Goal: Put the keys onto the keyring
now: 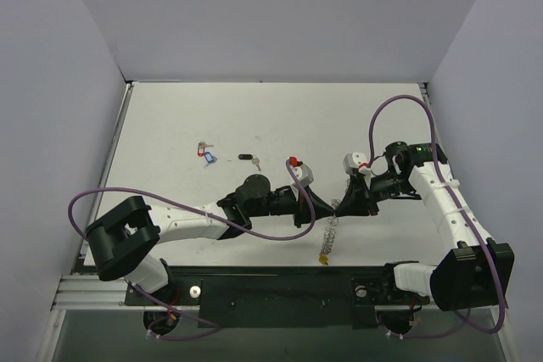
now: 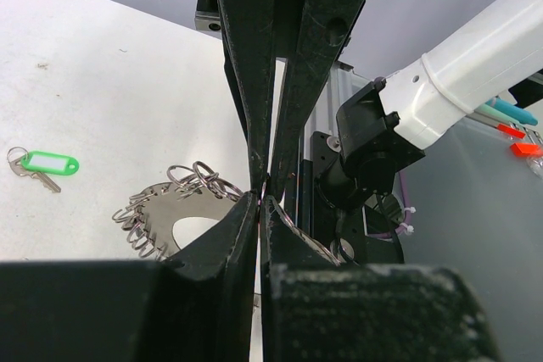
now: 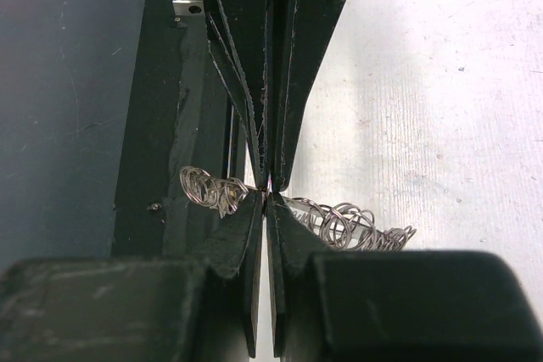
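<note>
- Left gripper (image 2: 260,203), jaws drawn almost together, meets the right gripper (image 2: 270,177) tip to tip.
- The keyring (image 2: 161,214), fringed with small wire loops, sits just behind the fingertips.
- A green-tagged key (image 2: 44,164) lies apart on the white table (image 2: 127,82).

Top camera looks down from behind — both wrist cameras sit close, sharing the keyring (image 2: 157,209).

The left arm (image 1: 191,225) lies low, stretched toward the right. The right arm (image 1: 441,201) reaches away from its base, then folds at the wrist toward the left. The left tool (image 2: 260,203) and the right tool (image 3: 266,199) meet tip to tip. The right tool is pressed almost together. The left one shows a thin slit between its fingers (image 2: 227,235).
</note>
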`<action>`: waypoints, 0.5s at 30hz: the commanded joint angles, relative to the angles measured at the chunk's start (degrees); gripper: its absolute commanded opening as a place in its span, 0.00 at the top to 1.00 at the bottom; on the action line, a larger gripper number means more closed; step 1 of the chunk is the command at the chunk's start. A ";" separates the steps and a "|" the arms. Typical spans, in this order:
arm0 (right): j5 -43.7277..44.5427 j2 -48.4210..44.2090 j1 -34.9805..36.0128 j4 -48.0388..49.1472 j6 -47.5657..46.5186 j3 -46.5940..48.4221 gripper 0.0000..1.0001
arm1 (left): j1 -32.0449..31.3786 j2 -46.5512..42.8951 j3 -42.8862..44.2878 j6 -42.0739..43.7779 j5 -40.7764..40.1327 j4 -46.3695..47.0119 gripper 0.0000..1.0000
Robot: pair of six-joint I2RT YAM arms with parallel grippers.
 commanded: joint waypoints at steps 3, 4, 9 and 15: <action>-4.46 -1.24 -0.15 -2.76 -0.12 -0.03 1.00 | -0.03 -2.03 1.47 -0.32 -2.28 1.53 0.87; -4.46 -1.24 -0.15 -2.76 -0.12 -0.03 1.00 | -0.03 -2.03 1.30 -0.24 -2.45 1.53 0.87; -4.46 -1.24 -0.15 -2.67 -0.04 -0.03 1.00 | -0.03 -2.55 1.03 -0.24 -2.54 2.05 0.80; -4.54 -1.24 -0.15 -2.67 0.05 0.06 1.00 | -0.03 -2.56 0.68 -0.32 -2.37 2.23 0.79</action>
